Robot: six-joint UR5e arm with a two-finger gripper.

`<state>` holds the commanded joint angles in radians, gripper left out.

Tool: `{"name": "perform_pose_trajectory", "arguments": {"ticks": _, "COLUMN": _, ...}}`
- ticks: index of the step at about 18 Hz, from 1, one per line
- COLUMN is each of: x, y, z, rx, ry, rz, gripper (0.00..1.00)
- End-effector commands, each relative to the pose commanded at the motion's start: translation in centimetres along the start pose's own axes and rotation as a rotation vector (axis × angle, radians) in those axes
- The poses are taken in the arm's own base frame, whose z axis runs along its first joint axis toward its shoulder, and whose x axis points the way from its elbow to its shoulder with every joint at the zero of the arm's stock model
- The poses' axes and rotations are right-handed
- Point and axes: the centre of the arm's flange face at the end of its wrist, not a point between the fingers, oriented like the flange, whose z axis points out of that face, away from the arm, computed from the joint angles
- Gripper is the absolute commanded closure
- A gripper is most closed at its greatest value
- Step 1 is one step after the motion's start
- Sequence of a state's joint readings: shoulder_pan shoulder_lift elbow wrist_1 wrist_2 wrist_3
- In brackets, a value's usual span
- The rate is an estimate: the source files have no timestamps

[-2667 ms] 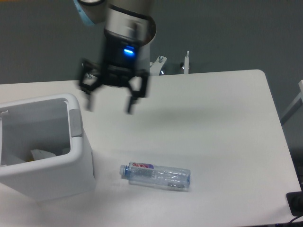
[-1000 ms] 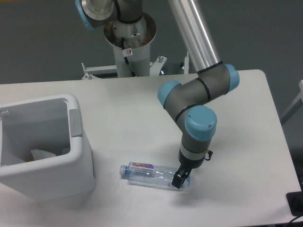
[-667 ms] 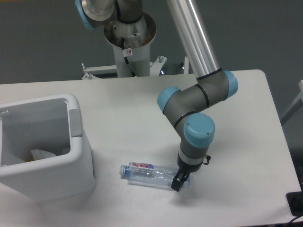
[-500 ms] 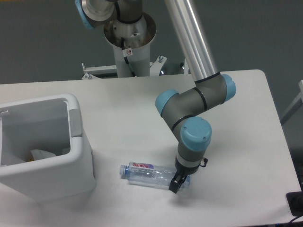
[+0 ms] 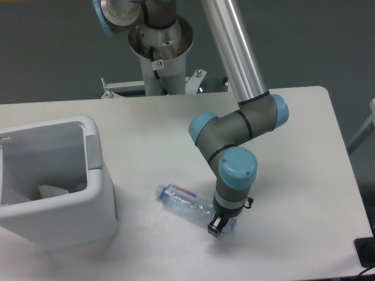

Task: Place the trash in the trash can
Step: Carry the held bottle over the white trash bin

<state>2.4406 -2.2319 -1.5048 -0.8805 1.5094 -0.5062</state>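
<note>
The clear plastic bottle (image 5: pixel 187 203) with a red-and-blue label lies slanted across the table, cap end up-left and base end down-right. My gripper (image 5: pixel 217 226) points straight down over the base end, shut on it. Only one dark fingertip (image 5: pixel 214 227) shows below the blue wrist joint. The white trash can (image 5: pixel 96 153) stands at the left edge, roughly half a bottle's length from the cap. A whitish crinkled packet (image 5: pixel 53 191) lies inside it.
The arm's grey pedestal (image 5: pixel 160 61) rises behind the table's far edge. The arm's elbow links (image 5: pixel 234 132) hang over the table's middle. A dark object (image 5: pixel 366 252) sits off the table at the lower right corner.
The gripper came down from high beside the trash can to the bottle's base end and closed there. In the last half second the bottle swung, its cap end moving up and right.
</note>
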Motion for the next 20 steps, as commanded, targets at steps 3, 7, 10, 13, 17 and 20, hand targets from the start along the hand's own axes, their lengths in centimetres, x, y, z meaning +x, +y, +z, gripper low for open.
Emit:
{"name": "perform_pose_trajectory", "arguments": {"ticks": 3, "x": 0.1, "y": -0.1, "z": -0.4, "rx": 0.007, "ry": 0.004, "rz": 0.014, "gripper": 0.43}}
{"name": "perform_pose_trajectory", "arguments": {"ticks": 7, "x": 0.7, "y": -0.8, "z": -3.3, "rx": 0.05, "ry": 0.027, "rz": 0.028, "gripper": 0.43}}
{"name": "perform_pose_trajectory", "arguments": {"ticks": 10, "x": 1.1, "y": -0.9, "z": -9.7, "rx": 0.14, "ry": 0.069, "rz": 0.12, "gripper": 0.43}}
{"name": "perform_pose_trajectory", "arguments": {"ticks": 13, "x": 1.9, "y": -1.1, "z": -19.4, "rx": 0.297, "ry": 0.141, "rz": 0.16, "gripper": 0.42}}
{"name": "perform_pose_trajectory", "arguments": {"ticks": 17, "x": 4.8, "y": 2.7, "z": -30.1, "rx": 0.551, "ry": 0.271, "rz": 0.293, "gripper": 0.45}}
{"name": "perform_pose_trajectory", "arguments": {"ticks": 20, "x": 7.9, "y": 7.5, "z": -34.9, "rx": 0.668, "ry": 0.34, "rz": 0.473, "gripper": 0.44}}
